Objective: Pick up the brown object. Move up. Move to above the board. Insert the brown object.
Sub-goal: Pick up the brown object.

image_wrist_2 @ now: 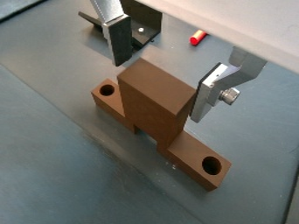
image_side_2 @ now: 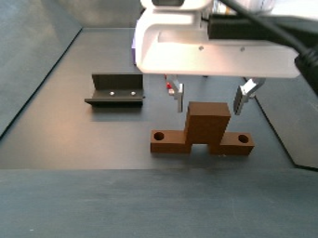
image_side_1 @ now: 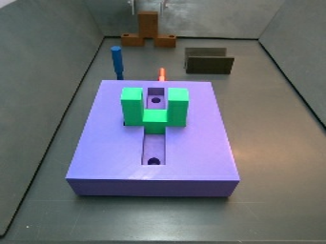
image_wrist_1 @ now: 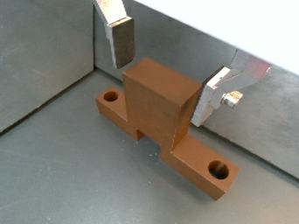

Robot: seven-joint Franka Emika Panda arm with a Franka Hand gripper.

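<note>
Grey floor, open around | brown object [image_side_2: 199, 131] upright | gripper [image_side_2: 209, 95] fingers [image_wrist_1: 119, 41] apart, flanking its top, not touching

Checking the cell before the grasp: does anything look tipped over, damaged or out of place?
Nothing stands out. The brown object stands upright on the floor, with the open gripper straddling its top. The fixture, the red peg and the board with its green block look intact and undisturbed.

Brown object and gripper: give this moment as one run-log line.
phase: pre-grasp | gripper: open, fingers straddling upright brown object, no contact seen | object: on floor | board: green block in groove
</note>
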